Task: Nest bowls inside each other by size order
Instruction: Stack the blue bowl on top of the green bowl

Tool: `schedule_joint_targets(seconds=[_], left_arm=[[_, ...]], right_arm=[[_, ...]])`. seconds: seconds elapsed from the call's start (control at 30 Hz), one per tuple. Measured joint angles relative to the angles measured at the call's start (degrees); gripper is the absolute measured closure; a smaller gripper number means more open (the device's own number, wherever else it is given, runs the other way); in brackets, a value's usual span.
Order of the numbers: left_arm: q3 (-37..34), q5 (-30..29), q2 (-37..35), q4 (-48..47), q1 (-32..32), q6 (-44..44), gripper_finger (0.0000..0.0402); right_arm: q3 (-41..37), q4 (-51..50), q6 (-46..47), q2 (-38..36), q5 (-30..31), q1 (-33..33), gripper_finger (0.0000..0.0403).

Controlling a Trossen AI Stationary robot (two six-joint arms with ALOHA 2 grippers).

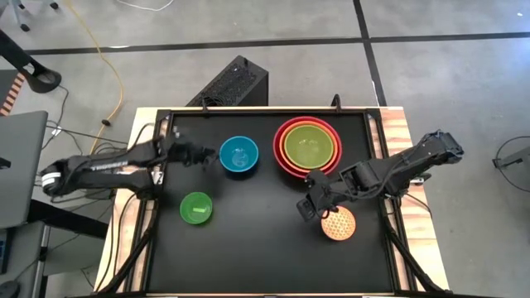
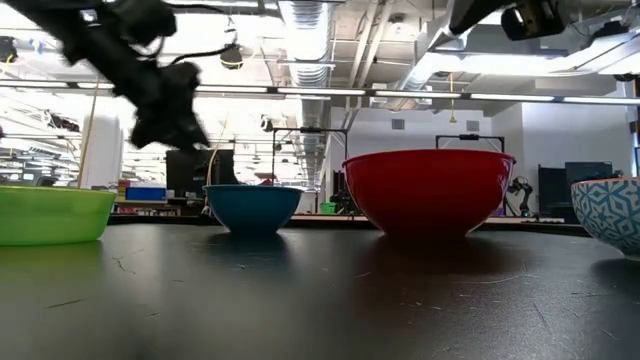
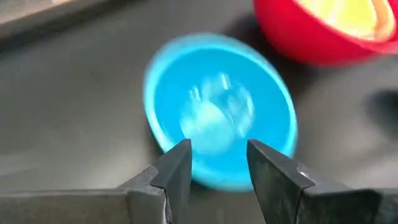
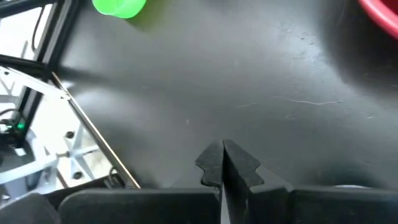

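The red bowl (image 1: 308,146) stands at the far middle of the table with the orange bowl (image 1: 288,132) and the lime green bowl (image 1: 311,145) nested in it. The blue bowl (image 1: 238,155) stands alone to its left. The small bright green bowl (image 1: 196,208) and the small orange dotted bowl (image 1: 338,223) stand nearer the front. My left gripper (image 1: 211,156) is open and hovers just left of the blue bowl (image 3: 217,106), above its rim. My right gripper (image 1: 308,207) is shut and empty, beside the dotted bowl.
The black table top (image 1: 265,257) has a raised black rim (image 1: 248,110) and wooden side strips. The red bowl (image 2: 428,190) stands close to the right of the blue bowl (image 2: 252,208). The small green bowl (image 4: 118,6) shows far off in the right wrist view.
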Motion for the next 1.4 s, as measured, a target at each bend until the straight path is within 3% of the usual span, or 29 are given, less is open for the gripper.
schedule_joint_targets(seconds=[0.23,0.37,0.47,0.6,0.9,1.07,1.27,1.4], left_arm=[[18.90,2.36,21.42,-14.00,10.88,10.68,0.0254],[27.45,8.92,32.02,-20.38,12.88,16.40,0.0239],[32.42,9.40,37.69,-23.86,12.87,18.71,0.0223],[35.91,7.26,42.45,-25.63,12.32,20.44,0.0205],[36.20,7.56,48.78,-25.73,11.72,21.12,0.0198],[36.20,6.94,48.96,-25.59,10.09,21.61,0.0247],[36.21,7.61,48.73,-25.63,9.13,23.71,0.0378],[36.14,8.37,44.62,-26.26,8.64,23.70,0.0391]], right_arm=[[0.00,2.80,0.07,0.00,0.00,0.00,0.0379],[0.00,2.76,-0.70,0.00,0.00,0.33,0.0379],[0.00,2.71,-1.99,0.00,0.00,0.34,0.0379],[0.00,2.27,-2.59,0.00,0.00,0.35,0.0379],[0.00,1.68,-5.65,0.00,0.00,0.35,0.0378],[0.00,-0.32,-5.72,0.00,0.00,0.35,0.0378],[-0.02,-0.88,-6.97,0.00,0.00,0.19,0.0378],[-0.02,-0.42,-7.01,0.00,0.00,-0.93,0.0378]])
